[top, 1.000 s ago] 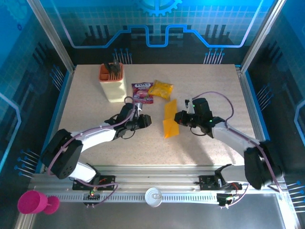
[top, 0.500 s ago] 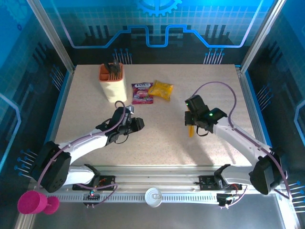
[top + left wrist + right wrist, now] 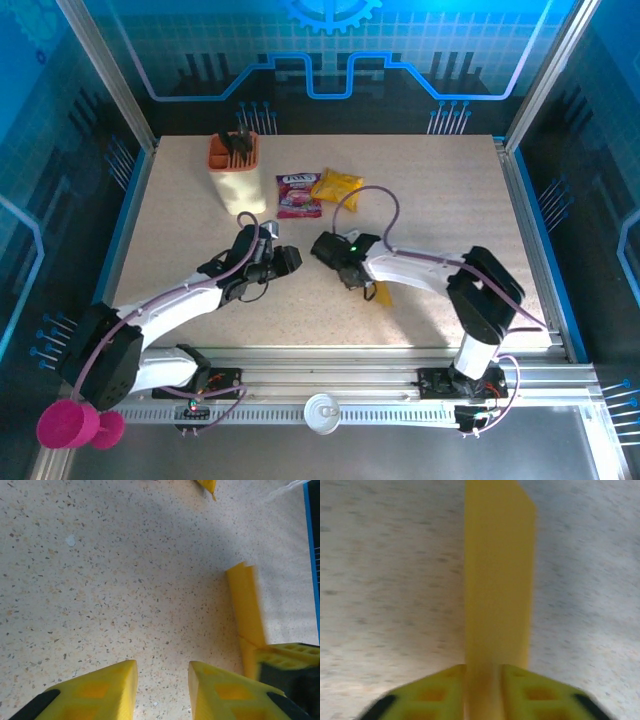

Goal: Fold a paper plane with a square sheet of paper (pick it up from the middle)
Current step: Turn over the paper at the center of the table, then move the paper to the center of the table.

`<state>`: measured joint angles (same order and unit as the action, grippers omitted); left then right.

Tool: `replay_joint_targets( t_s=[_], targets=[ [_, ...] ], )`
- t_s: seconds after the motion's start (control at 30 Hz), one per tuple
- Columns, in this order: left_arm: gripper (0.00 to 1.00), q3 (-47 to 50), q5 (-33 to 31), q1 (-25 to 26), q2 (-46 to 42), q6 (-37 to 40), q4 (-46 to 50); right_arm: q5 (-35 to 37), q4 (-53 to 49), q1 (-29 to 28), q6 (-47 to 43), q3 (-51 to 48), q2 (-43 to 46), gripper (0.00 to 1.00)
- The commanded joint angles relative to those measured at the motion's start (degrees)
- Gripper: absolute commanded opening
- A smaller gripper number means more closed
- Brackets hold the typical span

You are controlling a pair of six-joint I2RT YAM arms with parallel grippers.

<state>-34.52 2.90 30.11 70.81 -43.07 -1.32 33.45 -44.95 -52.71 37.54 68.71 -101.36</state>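
Note:
The square sheet of paper is folded into a slim orange-yellow strip. It runs through the gap of my right gripper [image 3: 484, 672] and stretches away over the table. The right jaws stand slightly apart, open, with the paper between them. In the top view the right gripper [image 3: 352, 280] is near the table's middle, and a bit of the paper shows under the arm. My left gripper [image 3: 287, 258] hovers just to its left, open and empty [image 3: 162, 672]. The left wrist view has the paper to the right.
A cream holder with an orange top [image 3: 236, 175] stands at the back left. A purple-red packet [image 3: 298, 195] and a glossy yellow snack bag [image 3: 337, 187] lie beside it. The table's blue edge [image 3: 314, 555] is at the right of the left wrist view.
My right arm has swung left from the right-centre to the table's middle with the paper, and its jaws have parted. The left arm drew back a little earlier and now holds still.

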Motion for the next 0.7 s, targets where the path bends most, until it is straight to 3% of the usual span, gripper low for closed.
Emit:
replay_joint_targets(
  t_s=[0.0,0.2,0.33,0.43,0.5,0.67],
  targets=[
    [0.32,0.7,-1.7,-0.9,-3.4,0.6,3.1,-4.6,-0.1,-1.9,4.8,3.9,-2.5,0.39],
    [0.33,1.6,-0.9,-1.7,-7.0,1.9,5.2,-14.2,7.2,1.5,3.6,-0.5,8.9,0.47],
    [0.36,1.1,1.5,-1.7,-5.8,2.8,4.5,-26.1,17.4,9.4,2.8,-11.6,19.9,0.46],
    [0.4,0.0,2.9,-1.7,-2.9,3.0,3.2,-35.2,23.1,17.0,1.0,-18.6,25.5,0.4],
    [0.41,-1.1,3.9,-1.7,-0.6,3.0,2.4,-41.6,26.2,22.0,-1.0,-23.1,27.7,0.3],
    [0.59,-4.2,7.4,-1.2,4.4,2.5,-0.1,-54.2,33.1,31.0,-3.0,-31.6,28.7,0.07]
  ],
)
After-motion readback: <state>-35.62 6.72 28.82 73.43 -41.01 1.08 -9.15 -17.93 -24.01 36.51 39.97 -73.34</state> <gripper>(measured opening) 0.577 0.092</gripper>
